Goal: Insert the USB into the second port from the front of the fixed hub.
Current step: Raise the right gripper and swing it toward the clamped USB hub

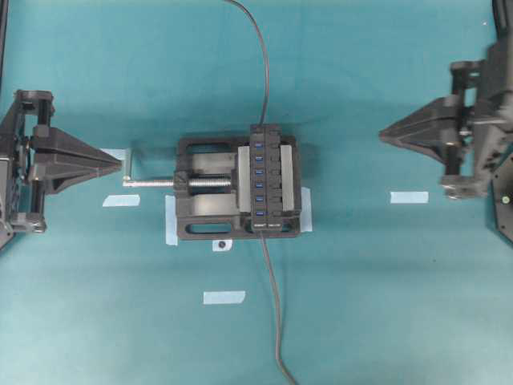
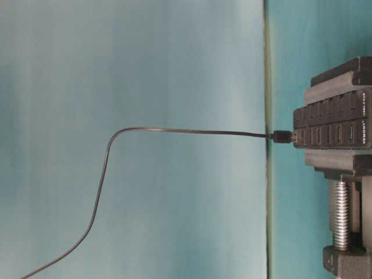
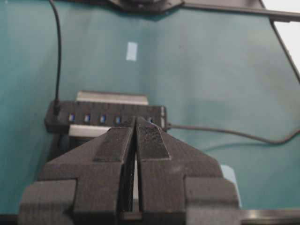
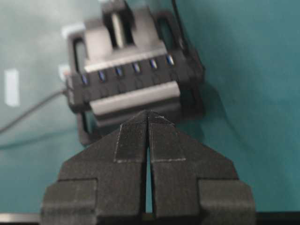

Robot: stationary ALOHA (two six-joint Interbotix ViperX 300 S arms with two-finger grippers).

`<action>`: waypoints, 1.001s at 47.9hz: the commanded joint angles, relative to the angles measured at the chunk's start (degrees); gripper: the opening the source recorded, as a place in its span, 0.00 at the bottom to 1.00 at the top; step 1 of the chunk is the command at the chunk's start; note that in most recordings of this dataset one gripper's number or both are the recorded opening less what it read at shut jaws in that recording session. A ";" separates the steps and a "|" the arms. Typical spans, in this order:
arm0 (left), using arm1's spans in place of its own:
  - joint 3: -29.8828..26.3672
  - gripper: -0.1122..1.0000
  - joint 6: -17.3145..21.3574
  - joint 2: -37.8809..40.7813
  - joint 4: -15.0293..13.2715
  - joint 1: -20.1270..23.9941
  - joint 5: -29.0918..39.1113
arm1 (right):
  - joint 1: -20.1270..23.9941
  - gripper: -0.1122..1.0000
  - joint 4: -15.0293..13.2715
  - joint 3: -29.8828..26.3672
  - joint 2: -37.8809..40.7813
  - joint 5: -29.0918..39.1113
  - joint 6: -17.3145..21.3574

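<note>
I'm seeing the fixed hub [image 1: 268, 178] sitting clamped in the black vise [image 1: 210, 188] at mid-table, a long narrow black bar with a row of blue slots and small black switches beside them. The vise's silver screw [image 1: 152, 183] is sticking out toward the left arm. Vise corners are sitting over strips of pale tape [image 1: 171, 220] on the teal table [image 1: 385, 305].

The USB [image 2: 283, 136] is showing in the table-level view as a small black rectangular plug on a thin black cable [image 2: 174, 131], seated in the top face of the hub, in the endmost blue slot at the far end. In the overhead view that thin cable is trailing off the far end of the hub toward the top edge; the black hub cable [image 1: 258, 48] is leaving the near end toward the bottom.

Left gripper [image 1: 119, 165] is hanging just past the screw's handle end, jaws pressed together, gripping nothing; its wrist view is showing the two pads [image 3: 152, 140] meeting. Right gripper [image 1: 383, 133] is parked well apart from the vise, jaws fully together too, nothing between them. Neither is touching the cable or the hub.
</note>
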 commanded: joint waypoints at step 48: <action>-1.49 0.10 1.49 0.35 0.26 0.09 6.68 | -3.96 0.09 -8.44 -16.00 25.22 1.85 -0.97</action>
